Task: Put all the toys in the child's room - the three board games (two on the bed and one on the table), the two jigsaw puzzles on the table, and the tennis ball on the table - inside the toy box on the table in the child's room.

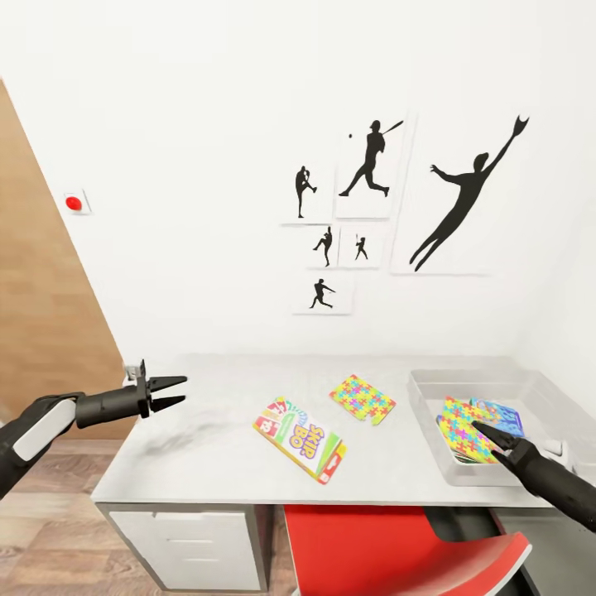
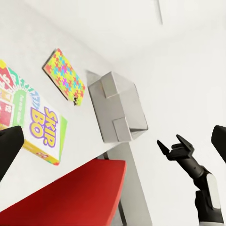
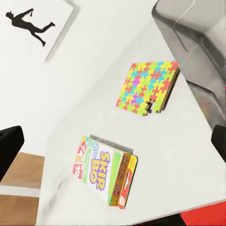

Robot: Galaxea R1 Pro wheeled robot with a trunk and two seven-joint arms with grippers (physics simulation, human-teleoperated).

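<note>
Pale grey worktop [image 1: 223, 447] against a white wall [image 1: 207, 207] hung with black athlete silhouettes [image 1: 463, 199]; a red button [image 1: 74, 202] sits on the wall at left beside a wood-toned panel [image 1: 41, 314], and plank floor [image 1: 50, 530] shows below. White drawers [image 1: 194, 542] lie under the worktop, with a red chair [image 1: 406, 550] pushed in beside them. The Skip-Bo box [image 1: 300, 439] lies flat near the front edge at centre; one puzzle [image 1: 362, 398] lies flat just behind and to its right, apart from it. The toy box [image 1: 430, 389] stands at the right end and holds a second puzzle [image 1: 462, 426] and a blue-teal game [image 1: 499, 415]. Left claw [image 1: 170, 392], spread and empty, hovers over the bare left end. Right claw [image 1: 483, 432] reaches over the toy box's front wall, its tips above the second puzzle; it is spread.
</note>
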